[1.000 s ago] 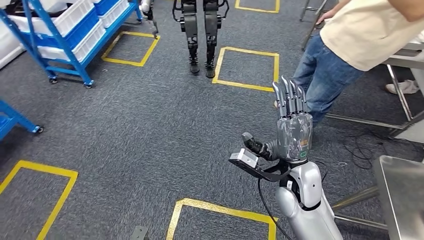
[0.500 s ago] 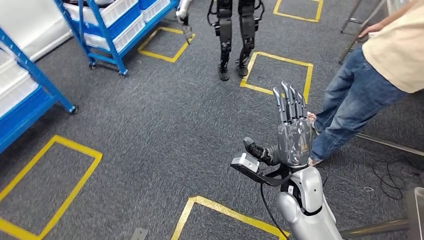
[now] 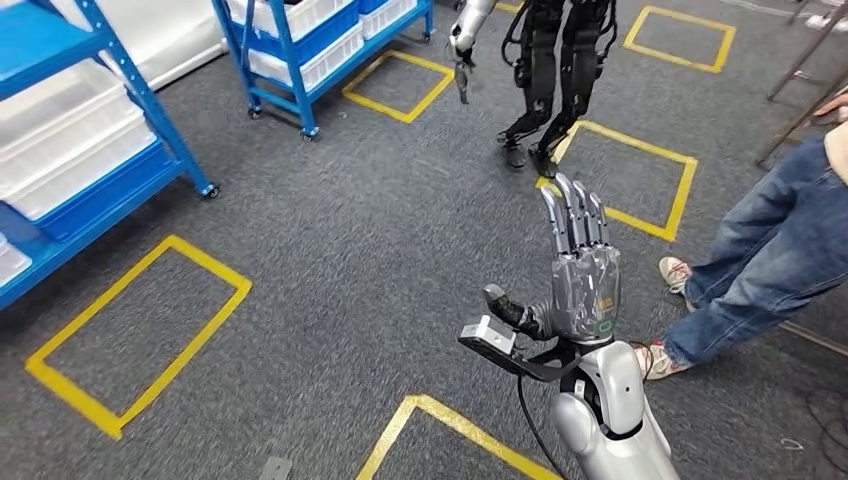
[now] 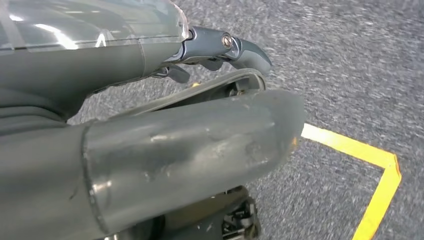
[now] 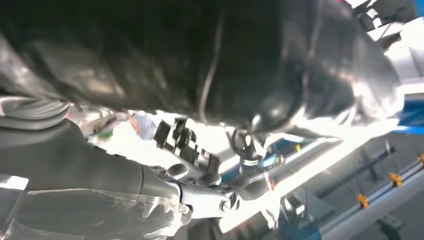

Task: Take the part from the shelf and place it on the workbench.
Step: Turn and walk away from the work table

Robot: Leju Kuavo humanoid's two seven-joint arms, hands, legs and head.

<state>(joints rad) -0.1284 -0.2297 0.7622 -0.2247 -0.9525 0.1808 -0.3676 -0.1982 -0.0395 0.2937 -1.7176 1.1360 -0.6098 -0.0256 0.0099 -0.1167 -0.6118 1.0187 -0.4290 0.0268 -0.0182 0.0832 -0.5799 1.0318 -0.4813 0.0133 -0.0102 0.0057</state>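
Observation:
My right hand [image 3: 585, 280] is raised in front of me in the head view, palm flat, fingers straight and together, thumb out to the side, holding nothing. It hangs over grey carpet, far from any shelf. In the right wrist view the same hand [image 5: 100, 185] appears against the bright lights and the room. My left hand [image 4: 150, 125] hangs above the carpet with its thick thumb [image 4: 200, 145] across the picture and nothing in it. A blue shelf [image 3: 150, 110] with white bins stands at the left. I cannot make out the part in any bin.
A second blue shelf on castors [image 3: 300, 50] stands at the back. Another robot [image 3: 560, 70] stands to the right of it on the carpet. A person in jeans [image 3: 780, 250] stands close at my right. Yellow tape squares [image 3: 140, 340] mark the floor.
The whole picture has swung: my view has turned left, bringing the blue shelves in and sliding the person toward the right edge. My right hand stays raised and flat.

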